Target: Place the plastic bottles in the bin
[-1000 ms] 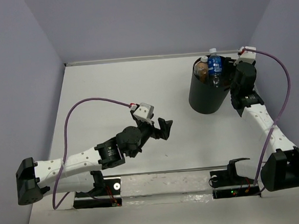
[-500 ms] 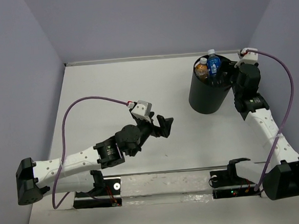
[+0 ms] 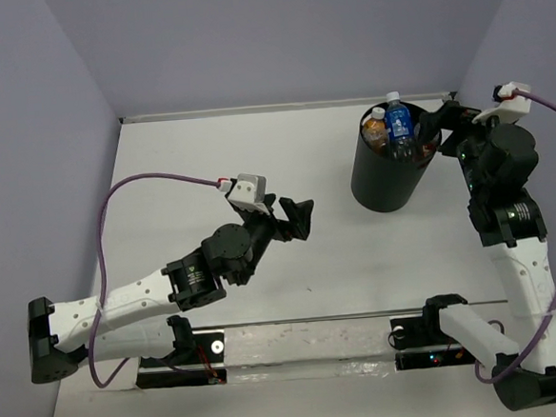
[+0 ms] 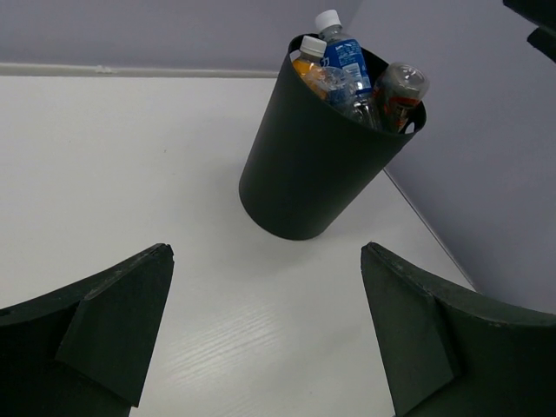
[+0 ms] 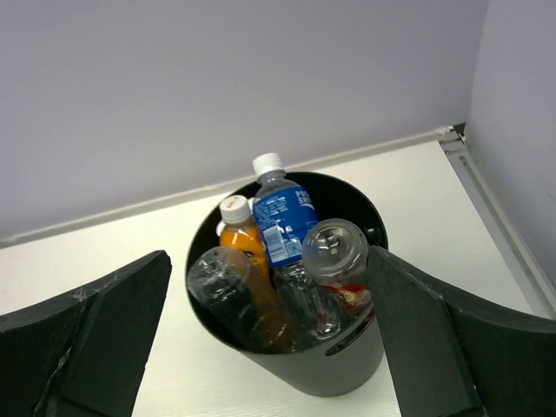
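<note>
The black bin (image 3: 388, 177) stands at the far right of the table and also shows in the left wrist view (image 4: 308, 165) and the right wrist view (image 5: 347, 373). Several plastic bottles stand in it: a blue-labelled one (image 5: 285, 217), an orange-juice one with a white cap (image 5: 241, 239), a clear one (image 5: 228, 291) and a red-labelled clear one (image 5: 340, 269). My right gripper (image 3: 444, 121) is open and empty, raised just right of the bin's rim. My left gripper (image 3: 298, 217) is open and empty over mid-table, facing the bin.
The purple right wall (image 3: 524, 48) and back wall (image 3: 266, 37) stand close behind the bin. A metal rail (image 3: 305, 326) runs along the near edge between the arm bases. Purple cables loop over both arms.
My right gripper has risen and drawn back to the right from the bin. The red-labelled bottle it was at now rests in the bin. My left arm has shifted slightly up.
</note>
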You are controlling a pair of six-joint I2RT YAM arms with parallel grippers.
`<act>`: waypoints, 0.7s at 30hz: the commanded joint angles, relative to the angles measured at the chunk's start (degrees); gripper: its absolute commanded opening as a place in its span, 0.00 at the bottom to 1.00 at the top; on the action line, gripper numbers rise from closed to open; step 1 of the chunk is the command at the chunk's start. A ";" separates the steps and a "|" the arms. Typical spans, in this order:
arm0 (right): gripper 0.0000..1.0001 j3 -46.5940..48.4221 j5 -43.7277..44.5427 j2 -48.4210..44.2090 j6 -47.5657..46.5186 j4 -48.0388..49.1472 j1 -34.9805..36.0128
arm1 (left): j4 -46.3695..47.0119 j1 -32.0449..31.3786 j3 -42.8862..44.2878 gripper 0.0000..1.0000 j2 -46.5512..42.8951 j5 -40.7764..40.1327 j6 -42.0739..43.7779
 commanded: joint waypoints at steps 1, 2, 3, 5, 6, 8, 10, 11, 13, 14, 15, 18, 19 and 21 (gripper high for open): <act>1.00 2.83 -5.39 -4.39 3.66 -3.88 0.06 | -0.42 0.33 4.28 0.99 -1.92 -3.95 -0.33; 1.00 2.74 -6.71 -5.35 4.27 -4.14 0.06 | -1.55 0.33 4.72 0.99 -2.00 -4.04 -0.42; 1.00 2.57 -7.77 -7.54 4.80 -4.23 0.06 | -1.91 0.33 5.08 0.99 -2.18 -4.13 -0.33; 1.00 1.43 -12.33 -9.92 6.30 -4.32 0.06 | -2.70 0.33 5.61 0.99 -3.14 -4.39 -0.42; 1.00 0.90 -13.48 -11.15 6.65 -4.32 0.06 | -2.97 0.33 5.70 0.99 -3.67 -4.22 -0.33; 1.00 -0.50 -15.51 -14.58 7.79 -4.93 0.06 | -3.67 0.33 5.87 0.99 -5.25 -3.86 -0.33; 1.00 -1.65 -17.26 -17.92 8.32 -5.11 0.06 | -4.64 0.33 5.96 0.99 -6.39 -3.69 -0.33; 1.00 -2.26 -17.71 -18.89 8.50 -5.11 0.06 | -4.90 0.33 5.61 0.99 -7.10 -3.69 -0.24; 1.00 -3.85 -17.80 -21.27 8.59 -5.20 0.06 | -5.78 0.33 5.26 0.99 -9.29 -4.65 0.11; 1.00 -4.11 -17.89 -21.79 8.67 -5.29 0.06 | -5.78 0.33 5.60 0.99 -9.30 -4.74 0.28; 1.00 -4.29 -18.06 -22.41 8.50 -5.37 0.06 | -7.35 0.33 6.04 0.99 -10.17 -4.92 0.37; 1.00 -3.85 -18.24 -24.52 8.59 -6.34 0.06 | -10.09 0.33 7.89 0.99 -12.63 -5.18 0.54; 1.00 -2.98 -18.50 -25.05 8.76 -7.21 0.06 | -10.70 0.33 8.15 0.99 -13.34 -5.18 0.55; 1.00 -2.45 -18.85 -27.42 9.29 -7.75 0.06 | -11.67 0.33 8.42 0.99 -15.79 -4.75 0.46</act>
